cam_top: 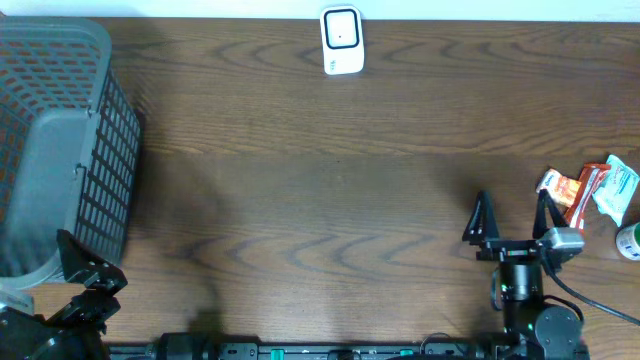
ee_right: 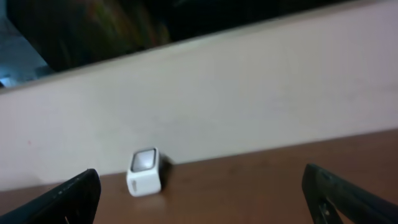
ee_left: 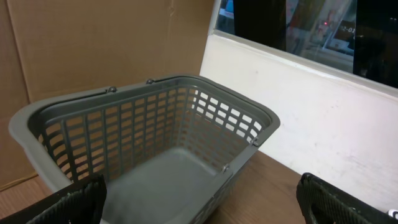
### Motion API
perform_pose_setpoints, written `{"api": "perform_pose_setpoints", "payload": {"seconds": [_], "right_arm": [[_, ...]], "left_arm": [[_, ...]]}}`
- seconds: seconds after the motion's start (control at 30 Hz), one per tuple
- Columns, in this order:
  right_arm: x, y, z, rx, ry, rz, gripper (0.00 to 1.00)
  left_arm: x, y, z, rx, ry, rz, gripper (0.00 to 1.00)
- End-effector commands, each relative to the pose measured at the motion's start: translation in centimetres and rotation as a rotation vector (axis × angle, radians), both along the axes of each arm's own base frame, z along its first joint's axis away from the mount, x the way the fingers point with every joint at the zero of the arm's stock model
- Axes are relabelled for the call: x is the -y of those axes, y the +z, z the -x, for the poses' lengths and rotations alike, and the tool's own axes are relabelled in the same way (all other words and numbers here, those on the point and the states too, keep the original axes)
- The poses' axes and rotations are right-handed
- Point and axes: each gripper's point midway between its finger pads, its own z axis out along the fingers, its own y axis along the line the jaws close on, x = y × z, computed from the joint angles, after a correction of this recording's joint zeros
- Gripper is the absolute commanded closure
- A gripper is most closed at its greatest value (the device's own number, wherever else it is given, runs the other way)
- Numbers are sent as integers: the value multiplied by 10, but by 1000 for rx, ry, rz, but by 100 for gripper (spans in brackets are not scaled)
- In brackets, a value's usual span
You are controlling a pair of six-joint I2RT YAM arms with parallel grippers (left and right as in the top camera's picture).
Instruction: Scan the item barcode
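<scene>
Wooden desk [cam_top: 300,200], with a grey mesh basket [cam_top: 60,150] at its left. The left pincer [cam_top: 92,270] and right pincer [cam_top: 512,218] gape, empty. The snack packets [cam_top: 572,188] beside the right pincer look light, crinkly and slippery: pinch a sealed edge. The white scanner [cam_top: 342,40] sits opposite.

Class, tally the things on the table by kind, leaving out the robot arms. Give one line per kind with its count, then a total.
Grey basket: 1
White scanner: 1
Packets: 3
White-and-green container, cut off by the picture's edge: 1
Total: 6
</scene>
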Motion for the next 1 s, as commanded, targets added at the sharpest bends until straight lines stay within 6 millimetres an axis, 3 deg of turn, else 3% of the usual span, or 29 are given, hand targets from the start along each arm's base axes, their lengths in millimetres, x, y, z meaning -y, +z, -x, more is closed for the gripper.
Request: {"api": "perform_pose_setpoints", "payload": {"seconds": [0.0,0.27,0.47,0.97], "right_arm": [[0,-22,-5,-39,-4,-13,1],[1,-49,-9,-131,-15,-13,1],[1,-89,-9,-294,-15,-9,1],[1,-87,-9,-288,-15,-9,1]], "left_arm": [[-1,-1,2,2,11,-2,2],[-1,-1,2,2,11,-2,2],[-1,-1,2,2,11,-2,2],[-1,-1,2,2,11,-2,2]]}}
